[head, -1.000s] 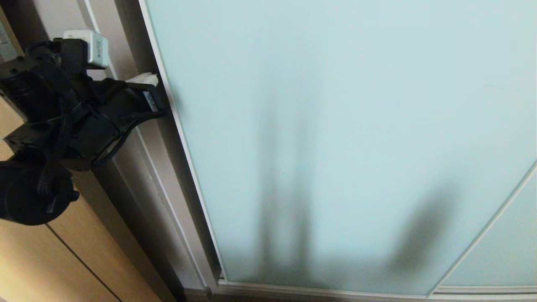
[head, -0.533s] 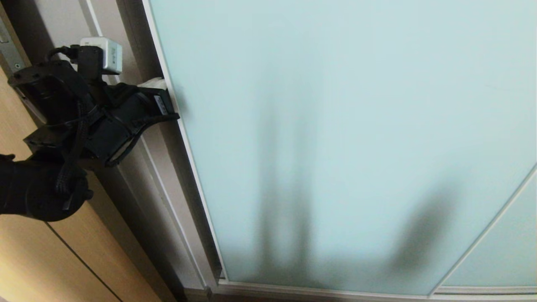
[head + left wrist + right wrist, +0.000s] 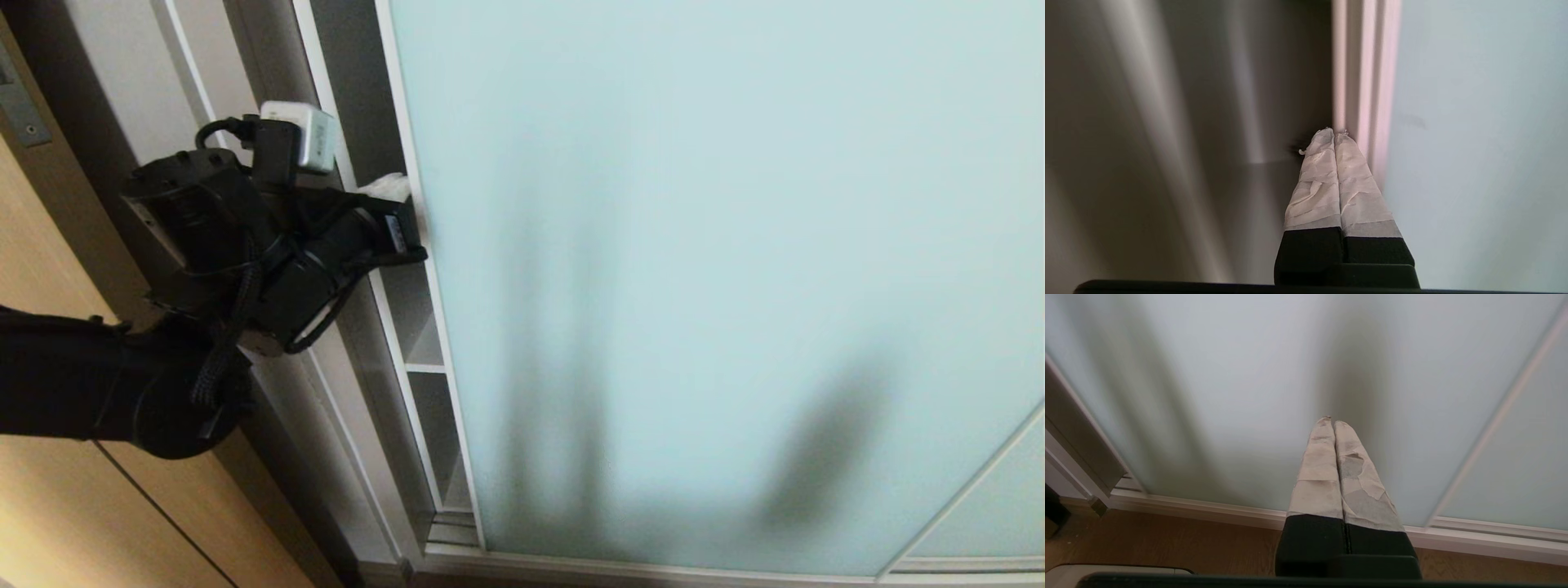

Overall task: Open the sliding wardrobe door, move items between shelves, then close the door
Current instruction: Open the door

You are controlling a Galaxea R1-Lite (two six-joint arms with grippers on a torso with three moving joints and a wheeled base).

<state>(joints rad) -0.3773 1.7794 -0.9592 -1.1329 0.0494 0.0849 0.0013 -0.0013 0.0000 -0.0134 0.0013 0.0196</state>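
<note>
Sliding wardrobe door [image 3: 694, 286], a big frosted pale blue-green glass panel in a thin silver-white frame, fills most of the head view. It is open a little way: a dark narrow gap shows along its left edge, between the door and the side post of the wardrobe. In that gap you can see the ends of white shelves [image 3: 426, 369], one above the other, with small dim spaces between them. The cushion cannot be seen in any view. The left claw [image 3: 406, 214] is at the left edge of the door, up in the gap, with its white taped tips right at the door frame. In the left wrist view the two taped fingers [image 3: 1319, 183] are pressed flat together with nothing between them, and their tips sit just beside the pale frame strip of the door. The black left arm comes in from the left side of the head view, in front of a tan wooden door [image 3: 57, 506] that has a small metal plate [image 3: 16, 102] near the top. The right claw [image 3: 1332, 421] is not in the head view. Its own camera shows it squeezed tight too, holding nothing, pointing at the lower part of the glass door above the brown wood floor [image 3: 1167, 543]. Dark soft shadows lie on the glass.
</note>
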